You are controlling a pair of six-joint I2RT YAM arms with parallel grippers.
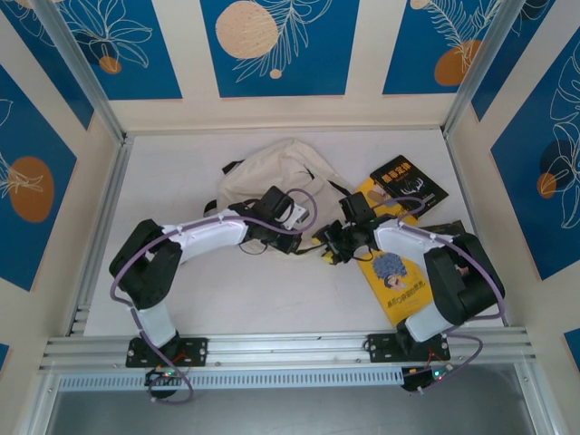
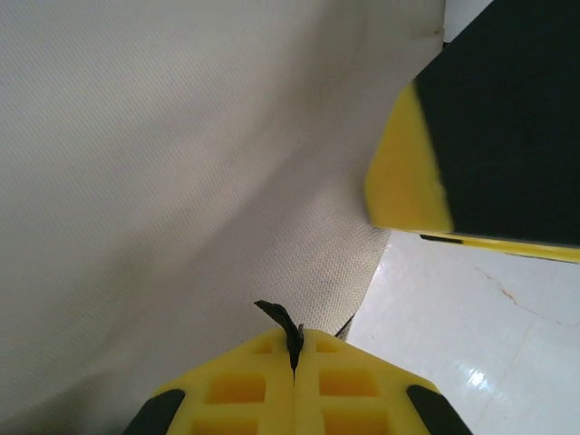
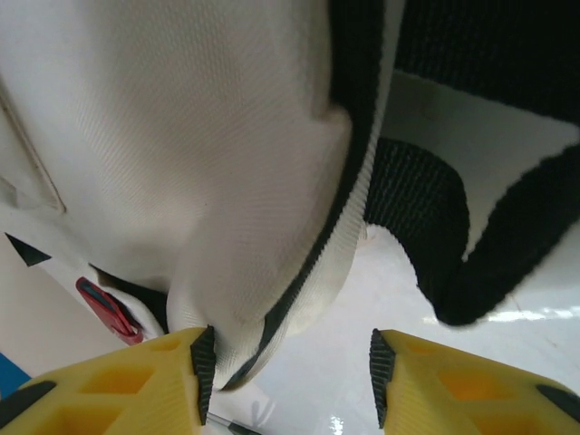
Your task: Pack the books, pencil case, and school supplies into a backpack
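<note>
The cream backpack (image 1: 276, 168) lies crumpled at the table's middle. My left gripper (image 1: 294, 217) is at its near edge, shut on a small black tab (image 2: 283, 319) of the bag, with cream canvas (image 2: 181, 181) close above it. My right gripper (image 1: 331, 245) is open just to the right. A cream edge with a dark zipper line (image 3: 299, 281) lies between its jaws, against the left pad (image 3: 203, 372). A black strap (image 3: 426, 236) curls beside that edge. Books lie to the right: a black one (image 1: 410, 181) and a yellow one (image 1: 399, 276). The pencil case and school supplies are out of view.
The yellow book (image 1: 381, 201) and a dark one (image 1: 446, 230) lie partly under my right arm. A red item (image 3: 109, 308) peeks from beneath the canvas. A blurred yellow and black shape (image 2: 471, 154) sits close to my left gripper. Aluminium rails and walls ring the table.
</note>
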